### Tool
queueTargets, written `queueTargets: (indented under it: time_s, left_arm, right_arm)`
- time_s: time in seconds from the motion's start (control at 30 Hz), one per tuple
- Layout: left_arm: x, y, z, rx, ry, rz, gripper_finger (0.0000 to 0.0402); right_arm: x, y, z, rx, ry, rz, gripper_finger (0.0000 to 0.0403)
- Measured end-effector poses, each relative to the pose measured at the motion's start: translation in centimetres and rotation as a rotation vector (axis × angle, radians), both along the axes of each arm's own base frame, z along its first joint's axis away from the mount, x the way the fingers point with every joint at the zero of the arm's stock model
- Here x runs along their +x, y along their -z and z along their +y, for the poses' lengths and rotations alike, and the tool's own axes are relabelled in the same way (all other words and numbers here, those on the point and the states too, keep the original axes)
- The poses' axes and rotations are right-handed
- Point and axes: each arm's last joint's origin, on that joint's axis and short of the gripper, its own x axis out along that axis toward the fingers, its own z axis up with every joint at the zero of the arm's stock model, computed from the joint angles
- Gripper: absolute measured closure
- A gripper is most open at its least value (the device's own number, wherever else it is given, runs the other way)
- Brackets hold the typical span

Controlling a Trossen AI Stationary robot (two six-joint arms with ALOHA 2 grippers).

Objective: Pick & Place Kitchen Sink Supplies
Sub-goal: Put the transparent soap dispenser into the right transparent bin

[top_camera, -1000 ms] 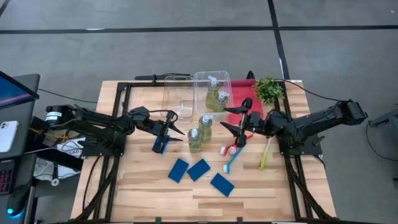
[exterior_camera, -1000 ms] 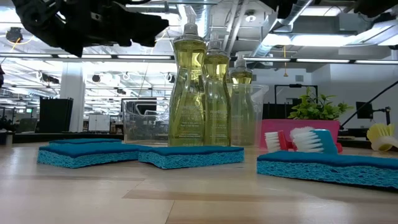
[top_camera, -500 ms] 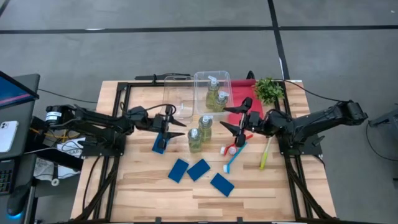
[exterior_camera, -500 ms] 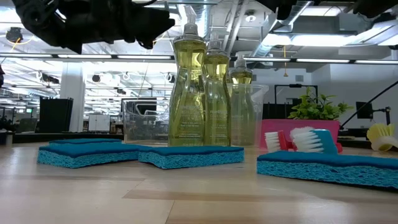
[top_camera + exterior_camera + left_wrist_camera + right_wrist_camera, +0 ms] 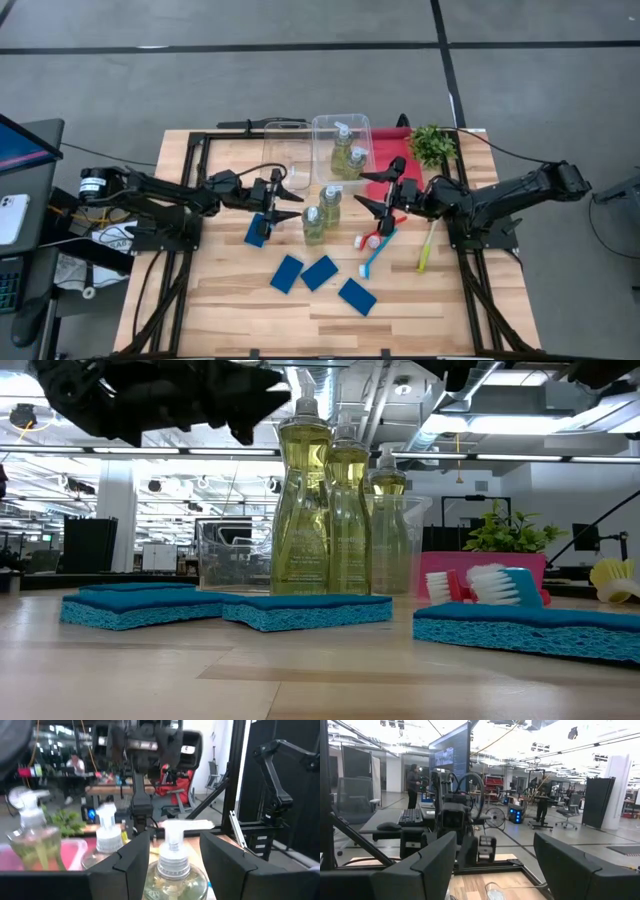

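Left gripper (image 5: 288, 203): raised above the table's left half, fingers spread wide and empty. One blue sponge (image 5: 256, 229) lay on the wood just beneath and beside it, clear of both fingers. In the left wrist view the fingers (image 5: 131, 857) framed the white pump of a soap bottle (image 5: 173, 862) standing ahead of them, not touching it.

Right gripper (image 5: 374, 216): raised right of the table's centre, fingers wide apart, nothing between them; it hung over the handle ends of the red brush (image 5: 372, 238) and the blue brush (image 5: 377, 257).

Sponges: three more blue ones, (image 5: 286, 273), (image 5: 320, 272) and (image 5: 357, 296), lay in a loose row toward the front edge.

Pump bottles: two, (image 5: 314, 225) and (image 5: 330, 204), stood on the bare wood at the table's centre; two others (image 5: 346, 154) stood inside a clear bin (image 5: 322, 125) at the back edge.

Yellow-green brush (image 5: 426, 248): lay near the right edge, apart from the other two.

Other items: a second clear bin (image 5: 270, 150) beside the first, a red tray (image 5: 386, 165) and a small green plant (image 5: 433, 144) at the back right.
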Motion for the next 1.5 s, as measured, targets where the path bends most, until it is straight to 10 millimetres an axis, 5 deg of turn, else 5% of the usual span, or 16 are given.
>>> queueTargets:
  time_s: [1.5]
  left_arm:
    - [5.3,1.4,-0.6,-0.076,0.049,0.09,0.0224]
  right_arm:
    - [0.0,0.1,0.0,-0.001,-0.001,0.009,0.0143]
